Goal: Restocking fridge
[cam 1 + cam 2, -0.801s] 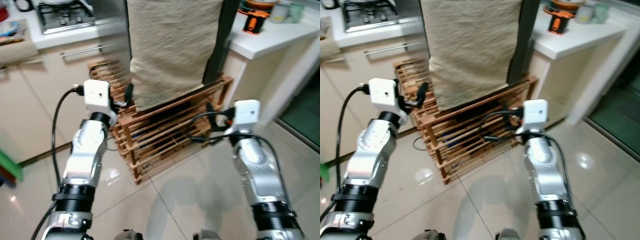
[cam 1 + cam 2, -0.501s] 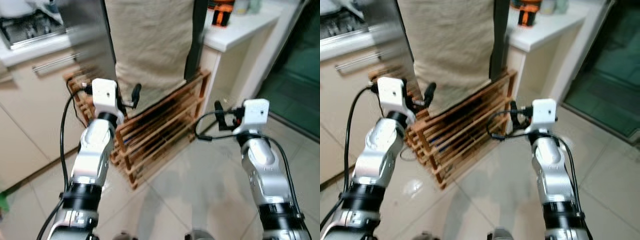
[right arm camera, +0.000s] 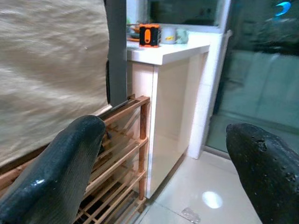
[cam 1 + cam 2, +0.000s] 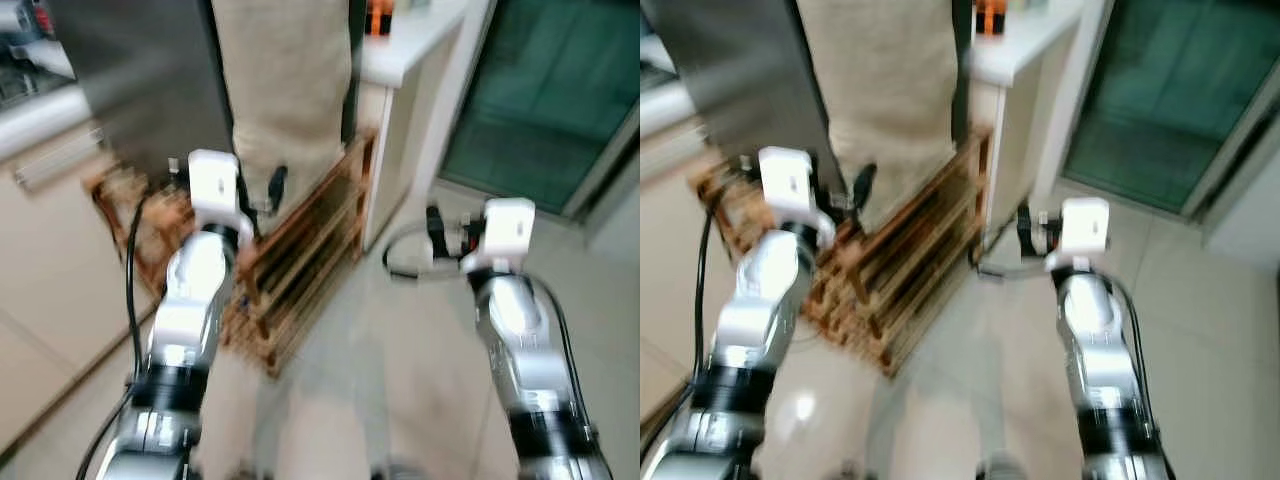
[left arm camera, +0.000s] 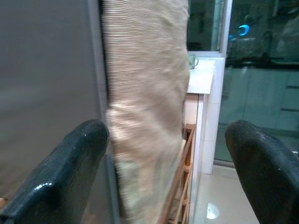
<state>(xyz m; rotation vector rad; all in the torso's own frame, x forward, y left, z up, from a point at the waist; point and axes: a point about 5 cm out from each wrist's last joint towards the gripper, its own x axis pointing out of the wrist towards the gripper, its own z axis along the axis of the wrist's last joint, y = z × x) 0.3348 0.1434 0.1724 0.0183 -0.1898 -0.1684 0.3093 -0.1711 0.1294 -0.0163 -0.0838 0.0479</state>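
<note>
We hold both arms raised ahead of us in a blurred kitchen, the left claw (image 5: 163,154) with its two black fingers (image 5: 65,172) spread wide and nothing between them, the right claw (image 3: 163,158) likewise spread and empty. The left claw is up near a beige cloth (image 4: 285,90) that hangs down beside a tall grey steel panel (image 4: 150,80); we cannot tell from these blurred frames whether that panel is the fridge, and no groceries can be made out. Below the cloth a slatted wooden rack (image 4: 300,260) stands on the pale glossy floor tiles (image 4: 400,380), reaching from behind our left arm toward a white tabletop (image 3: 168,49) on a cream cabinet. The rack's end post sits just beside that cabinet's side. On the tabletop stands an orange and black object (image 3: 149,35), with pale cups (image 3: 175,35) near it; what they hold is too small to tell. Our right claw hangs over open floor, well apart from the rack, with a black cable looping from its wrist. Beyond the cabinet a dark green glass door (image 4: 540,90) in a pale frame takes up the right of the scene. Cream cabinet fronts (image 4: 50,250) with a bar handle stand on our left, heavily blurred.
</note>
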